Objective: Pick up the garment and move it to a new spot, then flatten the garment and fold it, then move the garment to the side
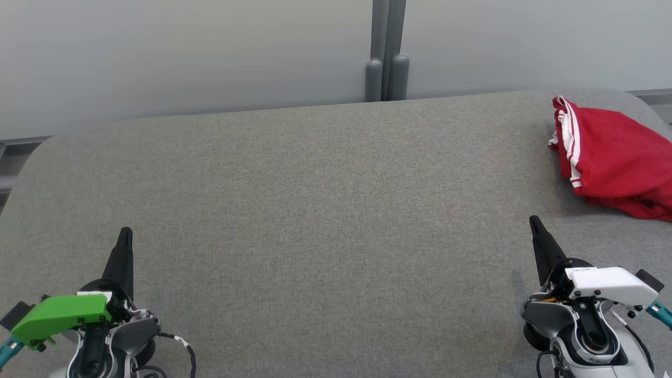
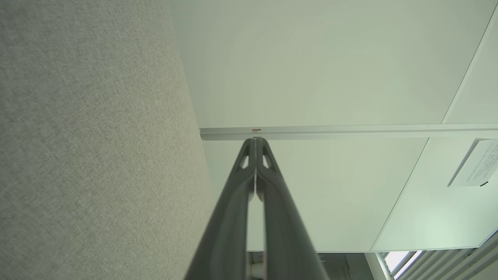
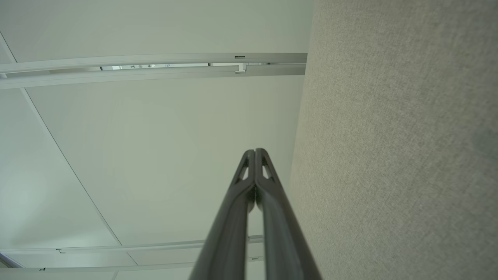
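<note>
Grey cloth table [image 1: 315, 210] spreads before me. Nearest, my left gripper [image 1: 125, 239] and right gripper [image 1: 536, 226] sit low by its front edge, fingers pinched together on nothing, parked out of the way, I judge. Far off at the right corner, the red garment [image 1: 614, 157] lies heaped, nearer my right arm.

my left gripper [image 1: 126, 236] has two long dark tapering fingers [image 2: 280, 217] below a bright green cover [image 1: 60, 314]. the right gripper [image 1: 535, 226] matches but wears a white cover [image 1: 609, 283] with black screws [image 1: 596, 293]. black cables [image 1: 185, 349] loop off the grey wrist joints [image 1: 546, 315].
</note>
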Robot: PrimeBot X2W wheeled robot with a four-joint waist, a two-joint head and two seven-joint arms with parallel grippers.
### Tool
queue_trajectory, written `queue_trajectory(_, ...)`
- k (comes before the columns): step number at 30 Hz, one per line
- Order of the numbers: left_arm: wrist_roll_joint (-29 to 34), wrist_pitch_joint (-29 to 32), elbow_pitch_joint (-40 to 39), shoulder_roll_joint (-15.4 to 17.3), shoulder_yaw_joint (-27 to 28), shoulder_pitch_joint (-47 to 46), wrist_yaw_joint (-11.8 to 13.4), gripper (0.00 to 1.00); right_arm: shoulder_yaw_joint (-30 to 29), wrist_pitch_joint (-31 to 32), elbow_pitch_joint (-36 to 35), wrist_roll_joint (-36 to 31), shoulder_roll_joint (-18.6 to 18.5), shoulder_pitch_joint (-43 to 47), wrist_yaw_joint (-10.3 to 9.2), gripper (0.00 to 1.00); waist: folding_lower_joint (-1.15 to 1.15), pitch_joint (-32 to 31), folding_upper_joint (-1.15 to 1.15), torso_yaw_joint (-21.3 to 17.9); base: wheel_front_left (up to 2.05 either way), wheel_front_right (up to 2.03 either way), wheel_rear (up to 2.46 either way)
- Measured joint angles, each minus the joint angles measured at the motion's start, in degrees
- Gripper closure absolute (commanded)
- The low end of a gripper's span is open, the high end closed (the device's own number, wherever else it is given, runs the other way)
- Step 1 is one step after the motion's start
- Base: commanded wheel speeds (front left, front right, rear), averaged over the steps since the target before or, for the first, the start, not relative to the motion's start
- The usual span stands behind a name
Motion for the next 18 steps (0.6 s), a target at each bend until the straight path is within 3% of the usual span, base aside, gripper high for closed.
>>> queue_trajectory(18, 0.01, 0.01, 0.00, -0.02, 0.02, 0.00, 0.00, 1.00, 0.00, 0.00, 0.00, -0.01, 0.01, 0.00, 0.00, 1.00, 0.00, 0.00, 0.00, 0.00, 0.00, 0.00, 0.00)
